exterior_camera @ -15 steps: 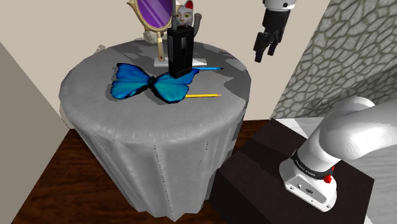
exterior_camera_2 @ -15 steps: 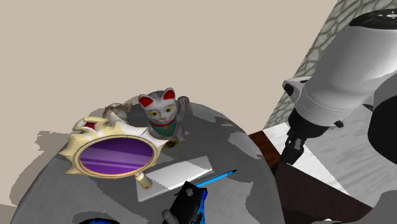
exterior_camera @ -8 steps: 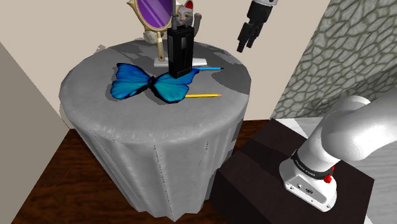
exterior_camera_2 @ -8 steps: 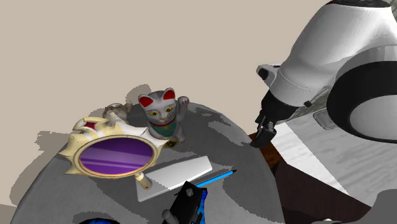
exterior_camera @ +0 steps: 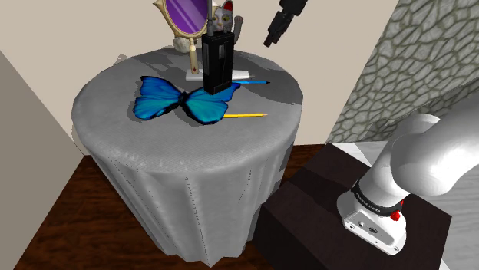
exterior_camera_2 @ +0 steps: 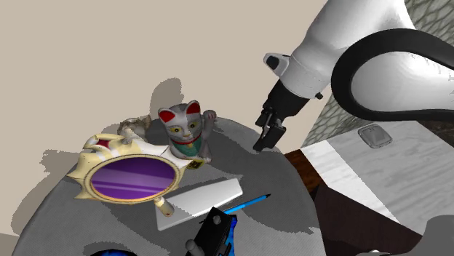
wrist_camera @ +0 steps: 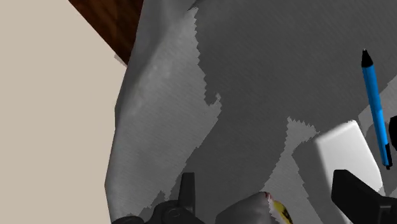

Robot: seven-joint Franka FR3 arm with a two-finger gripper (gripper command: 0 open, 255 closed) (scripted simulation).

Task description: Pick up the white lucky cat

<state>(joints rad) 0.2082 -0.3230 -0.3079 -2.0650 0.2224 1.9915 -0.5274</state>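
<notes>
Standing beside the stand, I see the blue butterfly lying on the grey tabletop in front of the gold-framed purple mirror. The mirror's top is cut off by the picture's edge. A tall black box stands just in front of the mirror and hides most of the lucky cat, so from here just its head and one raised paw peek out at the mirror's right.

In the second exterior view the cat sits upright just behind and to the right of the mirror. It is pale grey with red ears and a green bib, and the mirror's frame covers its base. Behind the mirror, to the cat's left, stands a small pale figure that I cannot make out. A white flat slab and a blue pen lie to the right of the mirror's handle.

Further right of the mirror, past the cat and apart from it, the tool hangs above the tabletop. In the wrist view its fingers stand wide apart, clasping nothing. A pale tip with a yellow speck pokes in between them, and I cannot tell what it is.

The arm has a dark band near its foot with white lettering too small to read.
</notes>
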